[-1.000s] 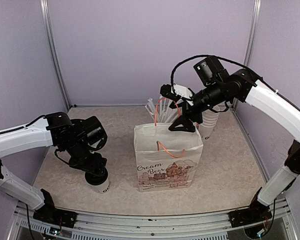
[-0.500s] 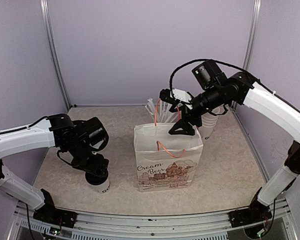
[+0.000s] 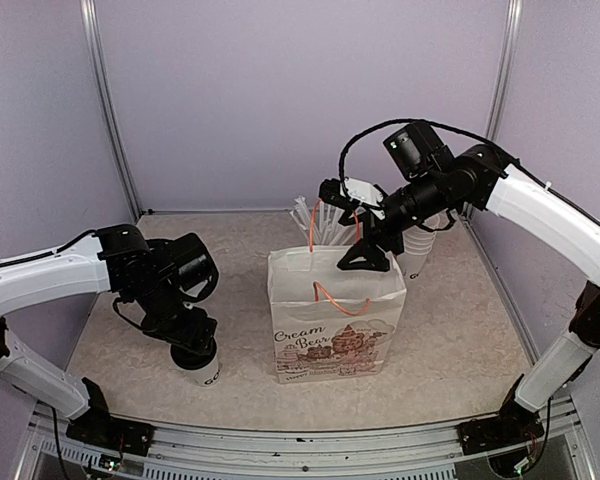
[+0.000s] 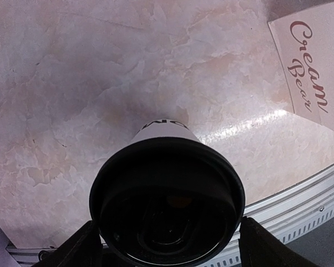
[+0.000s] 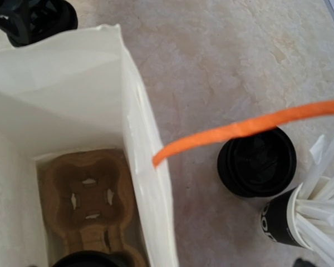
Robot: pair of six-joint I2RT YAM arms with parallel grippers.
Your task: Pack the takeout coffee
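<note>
Takeout coffee, a small white paper cup with black plastic lid (image 4: pixel 167 206), stands on the marbled beige tabletop (image 4: pixel 72 83), left of the white "Cream Bear" paper bag (image 3: pixel 335 320). Left gripper (image 3: pixel 192 345) sits right over it, fingers (image 4: pixel 80 247) flanking the lid rim; squeezing or not, can't tell. Right gripper (image 3: pixel 350 225) is above the bag mouth by the raised orange handle (image 5: pixel 245 128); jaws wide open. Brown cardboard carrier (image 5: pixel 92 206) lies in the bag.

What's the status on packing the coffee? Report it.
Done: carrier sits inside the bag, right end effector beside its raised orange handle. In hand: left end effector is right over a lidded cup on the table. Left: bagging it.
</note>
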